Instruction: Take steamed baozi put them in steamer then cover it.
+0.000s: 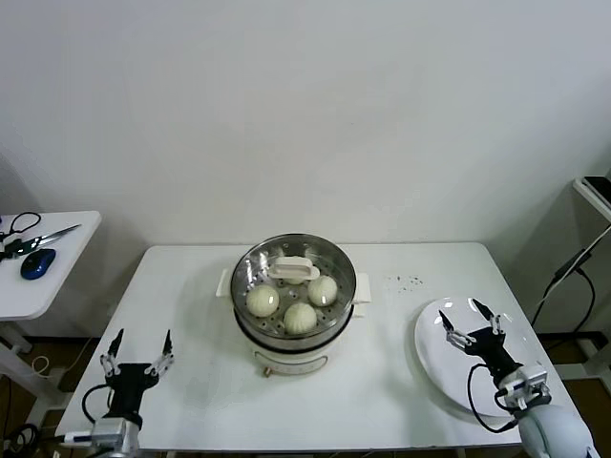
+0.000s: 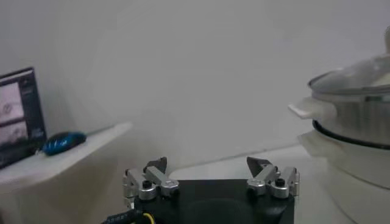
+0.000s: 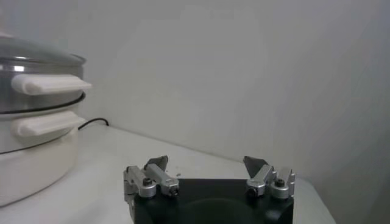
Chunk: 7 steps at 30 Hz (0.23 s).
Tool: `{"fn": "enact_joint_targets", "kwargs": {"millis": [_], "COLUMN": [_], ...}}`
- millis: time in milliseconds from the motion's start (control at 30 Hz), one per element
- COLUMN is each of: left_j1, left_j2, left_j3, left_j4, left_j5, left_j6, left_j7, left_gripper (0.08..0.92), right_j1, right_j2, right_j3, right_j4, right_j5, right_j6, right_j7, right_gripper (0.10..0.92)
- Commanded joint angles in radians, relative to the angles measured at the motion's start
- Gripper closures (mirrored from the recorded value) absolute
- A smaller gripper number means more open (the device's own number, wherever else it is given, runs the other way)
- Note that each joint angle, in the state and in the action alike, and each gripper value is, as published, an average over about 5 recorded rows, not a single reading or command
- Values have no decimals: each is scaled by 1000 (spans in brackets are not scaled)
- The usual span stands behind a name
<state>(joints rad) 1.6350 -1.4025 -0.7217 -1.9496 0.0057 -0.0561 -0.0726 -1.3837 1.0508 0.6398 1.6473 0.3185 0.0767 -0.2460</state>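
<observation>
The steamer (image 1: 346, 263), a shiny steel pot on a white base, stands mid-table with a glass lid (image 1: 293, 270) resting on it. Four steamed baozi (image 1: 263, 301) (image 1: 300, 318) (image 1: 323, 290) show through the glass on the perforated tray. My left gripper (image 1: 141, 345) hangs open and empty near the table's front left corner, well apart from the pot. My right gripper (image 1: 471, 324) is open and empty over the white plate (image 1: 437, 372) at the right. The left wrist view shows the left gripper (image 2: 207, 165) with the steamer (image 2: 356, 119) off to one side. The right wrist view shows the right gripper (image 3: 206, 163) and the steamer (image 3: 36, 115) likewise.
A white side table (image 1: 67, 277) to the left carries a blue mouse (image 1: 38, 262) and scissors. Dark specks (image 1: 409, 281) lie on the tabletop right of the pot. A shelf and cable stand at the far right edge.
</observation>
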Motion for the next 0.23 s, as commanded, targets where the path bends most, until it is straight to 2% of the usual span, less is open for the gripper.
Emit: {"fn": "enact_joint_targets", "kwargs": {"millis": [33, 233], "left_j1": [48, 47], "left_j2": [-33, -32], "left_j3": [-74, -58], "left_j4": [57, 39], "left_j5": [-191, -170], "left_j6": [-167, -157], "left_j7": [36, 36], "left_gripper": [177, 177], "right_j1": [-19, -29], "right_j2": [17, 19], "right_j3": [13, 25], "right_j4": [13, 13], "right_j5": [2, 3], "right_j6": [10, 14], "right_j7": [0, -1], "right_gripper": [203, 203]}}
